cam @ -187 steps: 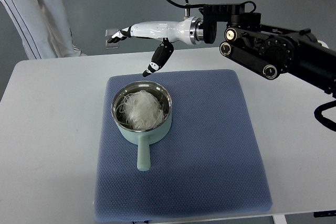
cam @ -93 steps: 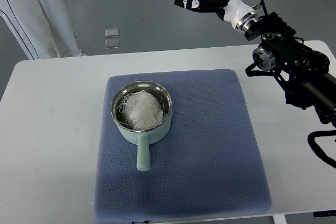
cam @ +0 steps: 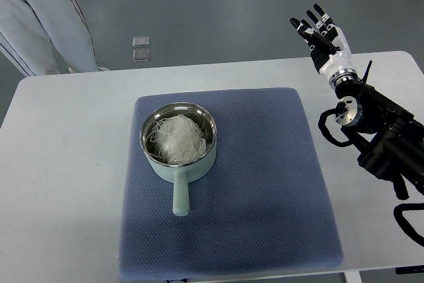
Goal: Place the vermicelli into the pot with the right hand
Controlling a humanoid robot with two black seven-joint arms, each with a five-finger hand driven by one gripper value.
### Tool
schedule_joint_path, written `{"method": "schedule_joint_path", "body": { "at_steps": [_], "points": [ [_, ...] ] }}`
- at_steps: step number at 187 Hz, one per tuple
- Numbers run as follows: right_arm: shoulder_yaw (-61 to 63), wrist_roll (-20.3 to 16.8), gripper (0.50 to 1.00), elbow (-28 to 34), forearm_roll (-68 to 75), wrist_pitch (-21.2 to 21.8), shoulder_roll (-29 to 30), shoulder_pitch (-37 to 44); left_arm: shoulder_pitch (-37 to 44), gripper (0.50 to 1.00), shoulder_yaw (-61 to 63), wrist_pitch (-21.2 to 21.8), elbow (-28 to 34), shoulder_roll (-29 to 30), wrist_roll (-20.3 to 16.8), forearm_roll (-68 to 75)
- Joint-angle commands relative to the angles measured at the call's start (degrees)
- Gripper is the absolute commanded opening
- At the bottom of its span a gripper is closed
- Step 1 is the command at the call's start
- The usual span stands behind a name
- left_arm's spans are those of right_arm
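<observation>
1. Top view: the vermicelli (cam: pixel 176 138) is lying inside the pot (cam: pixel 177 144) on the blue mat (cam: pixel 265 183), its handle pointing toward the near desk (cam: pixel 59 164) edge.
2. The right hand (cam: pixel 322 39) is hovering well apart, up-right of the pot, fingers (cam: pixel 311 21) spread, grasping nothing; the task appears done.

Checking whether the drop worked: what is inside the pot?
The pot holds a loose white tangle of vermicelli covering most of its steel bottom, so anything beneath it is hidden. The right hand is open, off beyond the table's far edge.
</observation>
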Motion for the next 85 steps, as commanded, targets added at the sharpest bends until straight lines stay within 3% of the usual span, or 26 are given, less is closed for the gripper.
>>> {"method": "schedule_joint_path", "body": {
  "at_steps": [1, 85],
  "points": [
    [0.0, 0.3, 0.928, -0.9, 0.6, -0.2, 0.6, -0.1, -0.1, 1.000, 0.0, 0.0, 0.0, 0.0, 0.0, 0.0],
    [-1.0, 1.3, 0.928, -4.8, 0.5, -0.3, 2.8, -2.9, 0.0, 1.000, 0.0, 0.0, 0.0, 0.0, 0.0, 0.0]
  ]
}}
